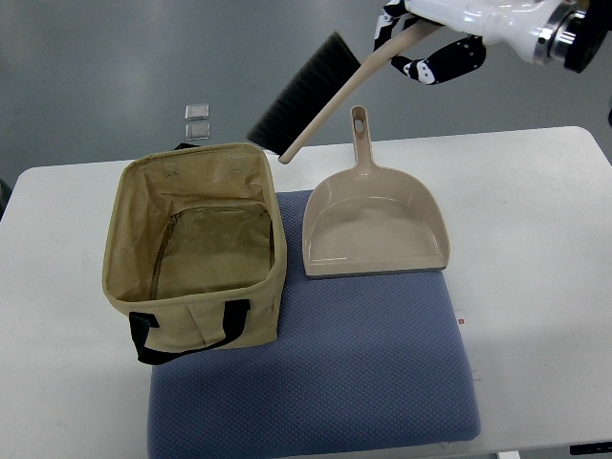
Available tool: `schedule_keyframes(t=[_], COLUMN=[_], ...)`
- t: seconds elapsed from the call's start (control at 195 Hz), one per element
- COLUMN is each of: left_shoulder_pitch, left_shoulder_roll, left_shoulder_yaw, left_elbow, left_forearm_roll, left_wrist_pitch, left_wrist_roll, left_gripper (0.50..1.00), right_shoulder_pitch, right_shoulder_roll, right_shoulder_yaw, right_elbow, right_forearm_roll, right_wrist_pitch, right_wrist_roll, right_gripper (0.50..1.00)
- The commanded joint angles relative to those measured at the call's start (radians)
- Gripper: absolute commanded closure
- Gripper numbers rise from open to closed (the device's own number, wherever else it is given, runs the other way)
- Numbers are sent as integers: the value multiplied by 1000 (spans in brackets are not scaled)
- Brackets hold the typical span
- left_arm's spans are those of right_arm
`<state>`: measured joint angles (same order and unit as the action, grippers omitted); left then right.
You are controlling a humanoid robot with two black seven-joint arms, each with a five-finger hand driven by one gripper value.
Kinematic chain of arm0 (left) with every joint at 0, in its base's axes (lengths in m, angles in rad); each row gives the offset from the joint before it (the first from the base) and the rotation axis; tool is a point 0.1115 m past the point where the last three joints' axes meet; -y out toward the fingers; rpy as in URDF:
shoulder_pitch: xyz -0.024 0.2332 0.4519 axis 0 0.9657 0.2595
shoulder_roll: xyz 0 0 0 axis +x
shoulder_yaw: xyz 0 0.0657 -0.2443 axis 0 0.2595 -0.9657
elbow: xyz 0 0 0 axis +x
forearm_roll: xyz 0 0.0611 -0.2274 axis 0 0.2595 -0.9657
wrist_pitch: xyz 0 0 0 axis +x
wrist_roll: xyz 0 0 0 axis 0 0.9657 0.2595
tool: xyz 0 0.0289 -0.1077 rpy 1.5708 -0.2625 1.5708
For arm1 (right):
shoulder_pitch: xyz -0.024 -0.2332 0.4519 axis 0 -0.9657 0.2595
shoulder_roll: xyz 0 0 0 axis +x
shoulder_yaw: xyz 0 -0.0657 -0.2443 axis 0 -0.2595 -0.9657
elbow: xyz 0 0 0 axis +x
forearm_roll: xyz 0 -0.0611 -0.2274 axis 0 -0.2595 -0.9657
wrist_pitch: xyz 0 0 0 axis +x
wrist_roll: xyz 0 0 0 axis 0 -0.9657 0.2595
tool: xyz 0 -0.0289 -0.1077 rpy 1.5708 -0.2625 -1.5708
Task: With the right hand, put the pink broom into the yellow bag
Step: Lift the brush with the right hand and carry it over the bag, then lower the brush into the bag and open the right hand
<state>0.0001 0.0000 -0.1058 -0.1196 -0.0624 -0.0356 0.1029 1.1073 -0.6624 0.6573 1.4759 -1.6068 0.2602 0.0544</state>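
White table (535, 249), a blue-grey textured mat (325, 382) laid over its middle and near edge.

Yellow bag (191, 258): open-topped fabric tote, sits on the mat's left part and overhangs onto the table. Walls soft but standing up on their own; mouth wide and roughly square, black strap handles (182, 330) hanging down the near side. Looks empty inside.

Dustpan (375, 225): beige-pink plastic, flat on the mat just right of the bag, its handle pointing away from the robot. Not the item asked for.

Pink broom (316, 91): lifted clear of the table, above and behind the bag's far right corner, tilted with the dark bristle head lowest and leftmost and the pale handle running up-right. Judged light and rigid in the handle, smooth plastic so somewhat slippery; bristles soft and will bend against the bag wall. Handle end is the sensible place to hold.

Right hand (421, 43): enters from upper right, fingers (445, 62) curled around the broom's handle end.

Two small clear square pieces (198, 120): on the floor beyond the table, out of play.

Left arm not seen.

In the way: the bag's far rim could catch the bristles; the dustpan handle lies under the broom's shaft.
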Motion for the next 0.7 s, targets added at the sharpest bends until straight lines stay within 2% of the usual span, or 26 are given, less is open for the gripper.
schedule_keyframes(t=[0.0, 0.211, 0.385, 0.391, 0.396, 0.401, 0.406, 0.411, 0.416, 0.421, 0.427, 0.432, 0.468, 0.596, 0.694], left_shoulder_pitch=[0, 0, 0, 0, 0, 0, 0, 0, 0, 0, 0, 0, 0, 0, 0], left_shoulder_roll=[0, 0, 0, 0, 0, 0, 0, 0, 0, 0, 0, 0, 0, 0, 0], left_shoulder_yaw=[0, 0, 0, 0, 0, 0, 0, 0, 0, 0, 0, 0, 0, 0, 0], left_elbow=[0, 0, 0, 0, 0, 0, 0, 0, 0, 0, 0, 0, 0, 0, 0], left_forearm_roll=[1, 0, 0, 1, 1, 0, 0, 1, 1, 0, 0, 0, 1, 0, 0], left_wrist_pitch=[0, -1, 0, 0, 0, 0, 0, -1, -1, 0, 0, -1, -1, 0, 0], left_wrist_roll=[0, 0, 0, 0, 0, 0, 0, 0, 0, 0, 0, 0, 0, 0, 0], left_gripper=[500, 500, 500, 500, 500, 500, 500, 500, 500, 500, 500, 500, 500, 500, 500], right_shoulder_pitch=[9, -1, -4, -4, -4, -4, -4, -6, -6, -7, -7, -11, -17, -27, -34], right_shoulder_roll=[125, 294, 316, 317, 317, 316, 316, 316, 316, 316, 316, 316, 316, 316, 316], right_shoulder_yaw=[-1, -24, -50, -50, -50, -50, -50, -50, -50, -48, -48, -48, -48, -47, -44], right_elbow=[-17, -66, -75, -77, -77, -77, -77, -77, -77, -77, -77, -77, -78, -82, -82], right_forearm_roll=[-58, -131, -131, -131, -131, -131, -131, -131, -131, -131, -131, -131, -130, -122, -117], right_wrist_pitch=[34, 53, 37, 37, 37, 36, 36, 36, 36, 33, 33, 31, 22, 2, 2], right_wrist_roll=[-8, -10, -10, -8, -8, -8, -8, -8, -8, -8, -8, -8, -8, -7, -7], right_gripper=[1000, 1000, 1000, 971, 971, 926, 926, 884, 883, 847, 846, 816, 757, 673, 640])
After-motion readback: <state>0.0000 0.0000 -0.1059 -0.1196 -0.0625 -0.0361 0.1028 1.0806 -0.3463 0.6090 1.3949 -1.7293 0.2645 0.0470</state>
